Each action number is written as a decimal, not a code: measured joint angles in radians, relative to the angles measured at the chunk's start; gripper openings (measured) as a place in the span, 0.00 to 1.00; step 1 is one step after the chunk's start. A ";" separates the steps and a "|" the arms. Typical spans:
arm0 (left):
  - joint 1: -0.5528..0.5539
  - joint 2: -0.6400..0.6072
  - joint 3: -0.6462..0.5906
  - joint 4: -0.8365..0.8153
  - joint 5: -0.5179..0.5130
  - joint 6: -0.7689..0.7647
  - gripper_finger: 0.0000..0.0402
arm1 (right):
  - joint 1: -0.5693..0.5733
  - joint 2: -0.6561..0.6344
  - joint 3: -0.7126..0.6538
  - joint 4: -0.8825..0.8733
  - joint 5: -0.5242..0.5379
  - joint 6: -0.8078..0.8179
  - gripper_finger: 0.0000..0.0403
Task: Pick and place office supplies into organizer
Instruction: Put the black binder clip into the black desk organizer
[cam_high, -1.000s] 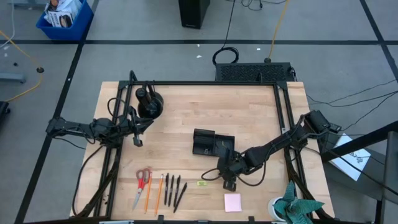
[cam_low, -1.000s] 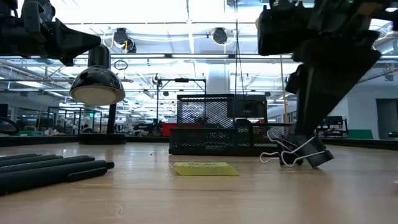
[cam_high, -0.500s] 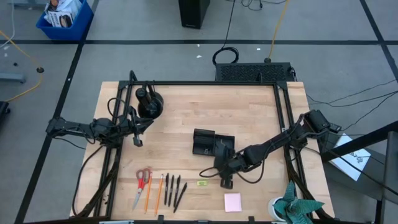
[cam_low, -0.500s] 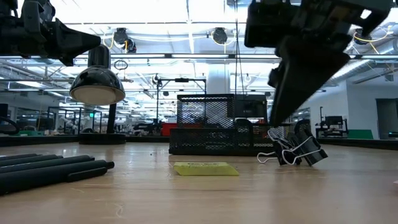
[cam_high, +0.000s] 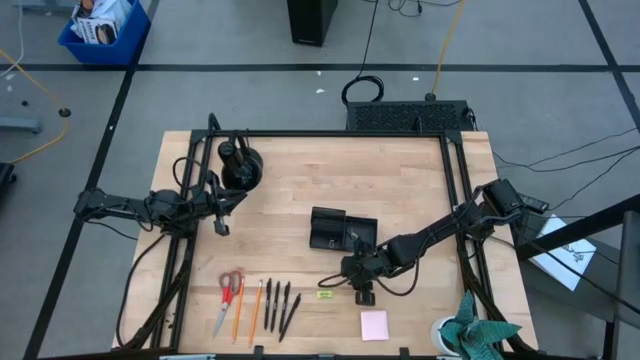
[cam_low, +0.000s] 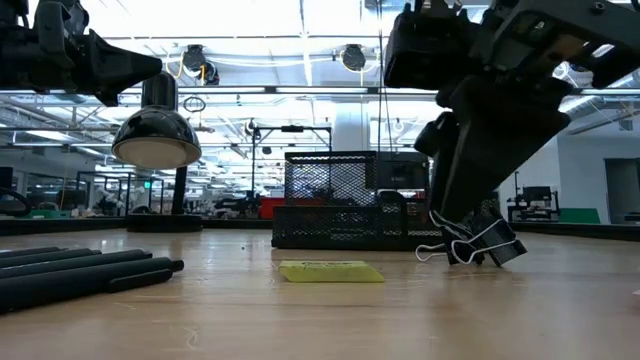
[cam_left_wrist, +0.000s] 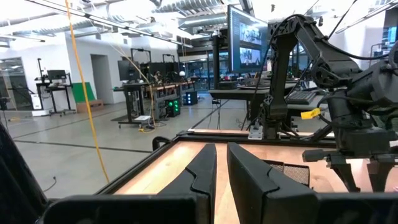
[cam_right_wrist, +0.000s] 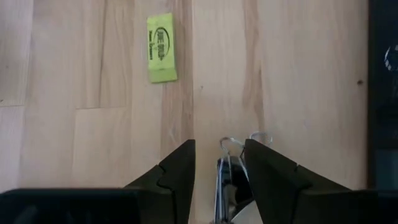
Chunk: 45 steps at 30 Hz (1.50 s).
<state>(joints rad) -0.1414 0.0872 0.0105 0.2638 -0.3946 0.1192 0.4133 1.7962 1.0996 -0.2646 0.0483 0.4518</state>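
- The binder clip (cam_right_wrist: 229, 177) lies on the table (cam_high: 400, 190) between the fingers of the right gripper (cam_high: 352, 272), its wire loops pointing out past the fingertips. The fingers stand a narrow gap apart on either side of it; I judge the clip not yet gripped and not yet lifted, since the low view shows the clip (cam_low: 480, 243) on the wood.
- The organizer (cam_high: 340, 232) sits near the table's middle, at about 11 o'clock from the clip and close by. What lies inside it cannot be made out, so no finished placement can be confirmed.
- The yellow-green tag (cam_high: 324, 295) lies loose on the wood at about 8 o'clock from the right gripper.
- The pink notepad (cam_high: 374, 324) lies at about 5 o'clock from that gripper, near the table's front edge, unplaced.
- Well off at about 8 o'clock from the organizer, the scissors (cam_high: 228, 297), orange pencil (cam_high: 256, 311) and black pens (cam_high: 278, 305) lie in a row, all untouched.
- By my reckoning nearly the whole task remains: the clip is the step in hand and every other supply waits.
- The left gripper (cam_high: 222, 216) hangs idle at about 9 o'clock from the organizer, near the black dome (cam_high: 240, 165), fingers almost together and holding nothing.
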 joint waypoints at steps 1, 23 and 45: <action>0.000 0.000 0.000 0.000 0.000 0.000 0.12 | 0.000 0.000 0.000 0.001 0.000 -0.008 0.32; 0.000 0.000 0.000 -0.001 0.000 0.000 0.12 | -0.009 0.000 0.000 0.003 -0.002 -0.046 0.01; 0.000 0.000 0.000 0.000 0.000 0.001 0.12 | -0.095 -0.013 0.120 0.186 0.295 -0.423 0.00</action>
<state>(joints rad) -0.1417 0.0872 0.0105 0.2638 -0.3946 0.1200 0.3183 1.7832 1.2198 -0.0786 0.3434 0.0291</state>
